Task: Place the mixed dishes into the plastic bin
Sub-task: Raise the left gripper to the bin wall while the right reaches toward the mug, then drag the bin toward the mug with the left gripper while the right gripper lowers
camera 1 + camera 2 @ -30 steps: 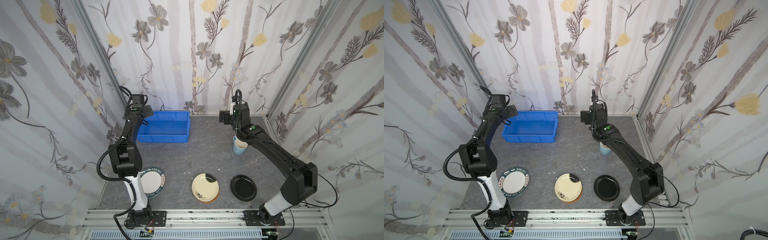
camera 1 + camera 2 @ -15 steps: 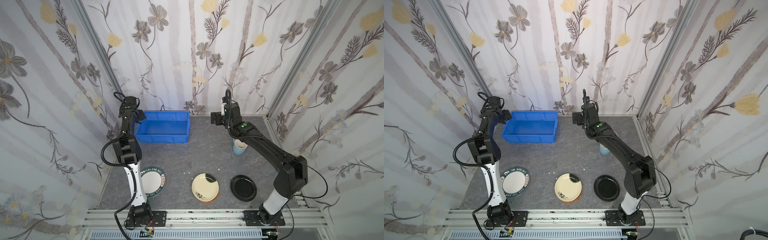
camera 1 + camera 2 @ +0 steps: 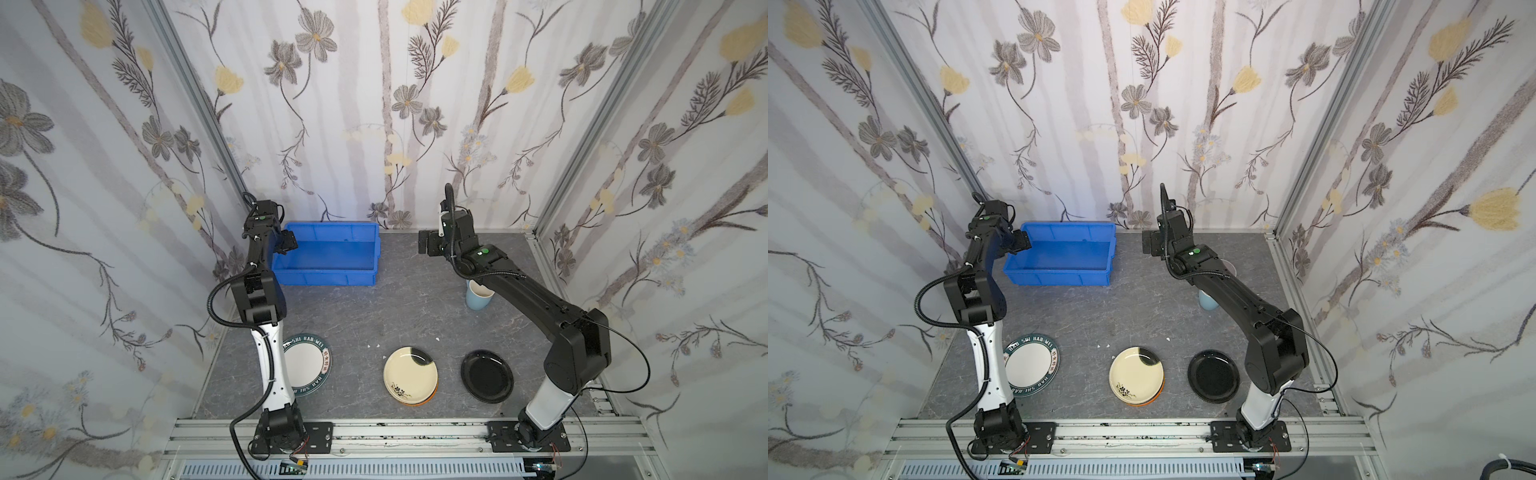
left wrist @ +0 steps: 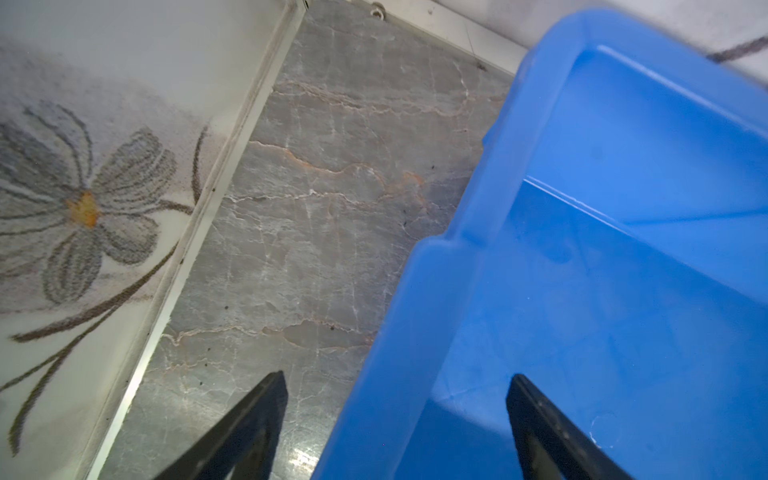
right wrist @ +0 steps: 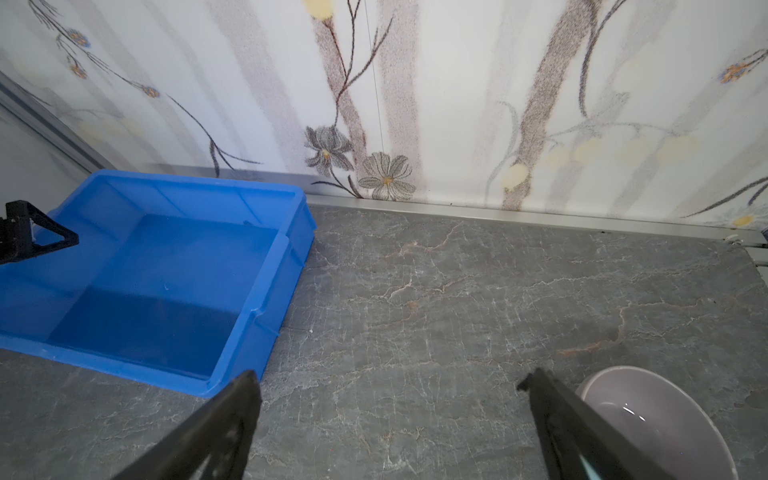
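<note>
I work over a grey, marble-veined tabletop, with thin pale and rusty cracks showing in my wrist views. Floral wallpaper with grey and yellow blooms surrounds me on three sides, joined at the corners by aluminium posts. A slotted aluminium rail runs along the front edge, and a few white flecks lie on the slab.
</note>
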Robot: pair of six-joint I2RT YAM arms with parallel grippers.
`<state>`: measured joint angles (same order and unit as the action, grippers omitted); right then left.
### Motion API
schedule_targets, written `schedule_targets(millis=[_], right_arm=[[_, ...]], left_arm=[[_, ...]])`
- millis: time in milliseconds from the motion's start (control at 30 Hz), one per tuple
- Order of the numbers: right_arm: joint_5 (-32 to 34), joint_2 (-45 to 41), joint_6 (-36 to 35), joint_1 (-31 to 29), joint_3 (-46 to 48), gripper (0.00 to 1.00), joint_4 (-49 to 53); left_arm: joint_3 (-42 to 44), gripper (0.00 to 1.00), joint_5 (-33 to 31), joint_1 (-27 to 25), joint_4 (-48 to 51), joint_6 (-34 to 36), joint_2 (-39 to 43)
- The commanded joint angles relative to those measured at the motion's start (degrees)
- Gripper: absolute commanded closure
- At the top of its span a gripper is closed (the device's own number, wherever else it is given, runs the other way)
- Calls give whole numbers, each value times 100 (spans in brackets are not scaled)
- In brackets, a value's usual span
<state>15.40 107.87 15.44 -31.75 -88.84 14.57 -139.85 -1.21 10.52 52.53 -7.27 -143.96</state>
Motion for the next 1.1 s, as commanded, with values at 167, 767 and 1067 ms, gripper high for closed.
schedule_targets(millis=[167,767,1067], right_arm=[[88,-486,317,-31,796,0,-291],[488,-1348,343,290,1232,0,677],[286,-1873,440,714,1610,0,714]], left_arm=[[198,46,532,-291,165,261,117],[1503,79,629,-1533,72,148,706],[2222,90,645,-1912,-207,230,1145]])
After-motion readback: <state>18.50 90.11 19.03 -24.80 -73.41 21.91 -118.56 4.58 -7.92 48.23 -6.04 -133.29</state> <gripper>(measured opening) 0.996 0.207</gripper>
